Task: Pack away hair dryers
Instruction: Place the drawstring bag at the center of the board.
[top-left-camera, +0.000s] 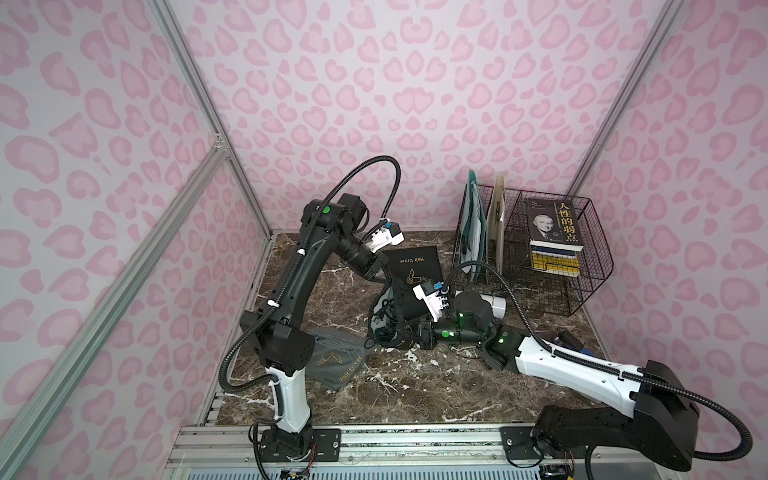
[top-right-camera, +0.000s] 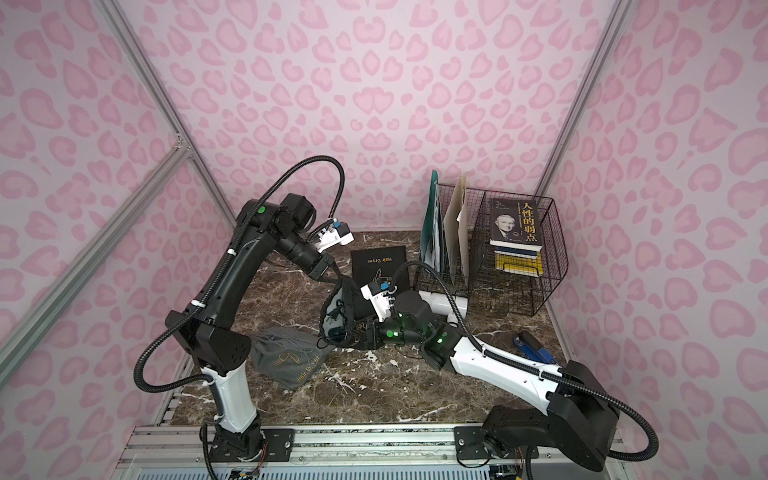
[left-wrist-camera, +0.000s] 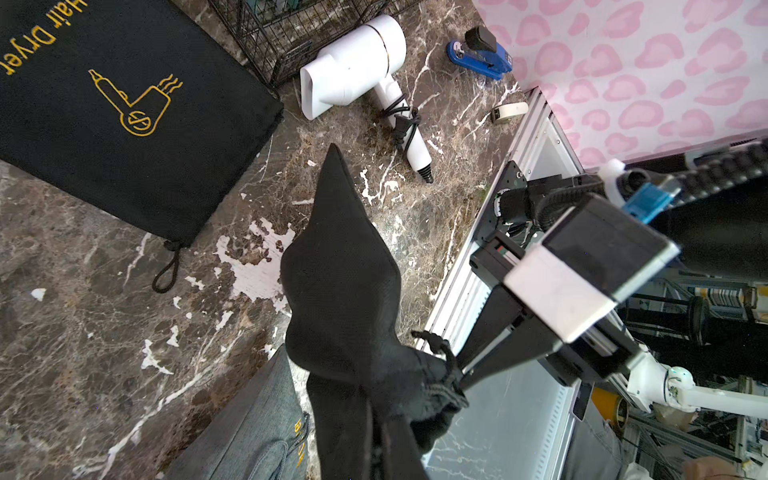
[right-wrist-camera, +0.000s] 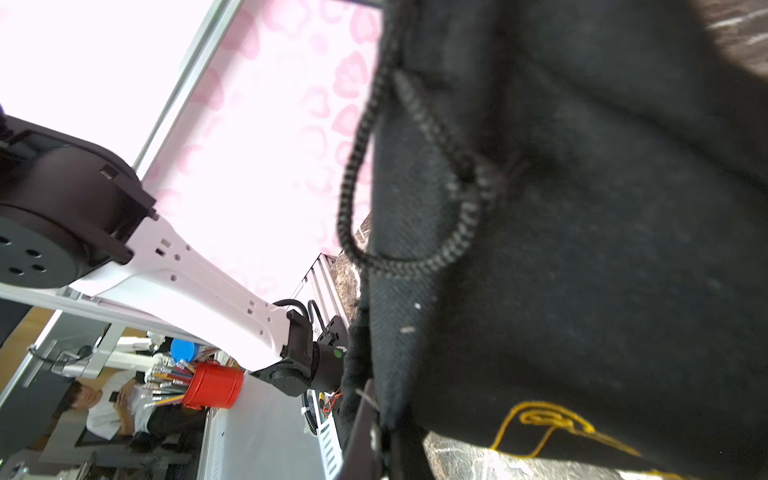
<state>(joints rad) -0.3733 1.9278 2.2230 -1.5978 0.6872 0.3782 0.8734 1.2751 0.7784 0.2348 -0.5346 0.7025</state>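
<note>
- Left jaws: closed tight on the far rim of the black pouch (left-wrist-camera: 340, 270). Right jaws: fully closed on its near right rim, by the drawstring (right-wrist-camera: 415, 264). The pouch hangs between them, mouth gaping.
- Risk: both holds are thin pinches of fabric. If you spread the arms too hard, a rim probably slips free and the load tips onto the desk (top-left-camera: 415, 386).
- Risk: the loose cord (top-left-camera: 384, 309) at the mouth may snag when you cinch it.
- Black pouch contents: the cord and what looks like a dark teal hair dryer (top-right-camera: 334, 331), partly seen.
- Flat black pouch (top-left-camera: 415, 262), just beyond: appears empty.
- Grey pouch (top-left-camera: 336, 361), near left: lies flat, appears empty.
- White hair dryer (left-wrist-camera: 353, 62): unpacked, on the desk beside the wire basket (top-left-camera: 594, 257), which holds books (top-left-camera: 550, 224).
</note>
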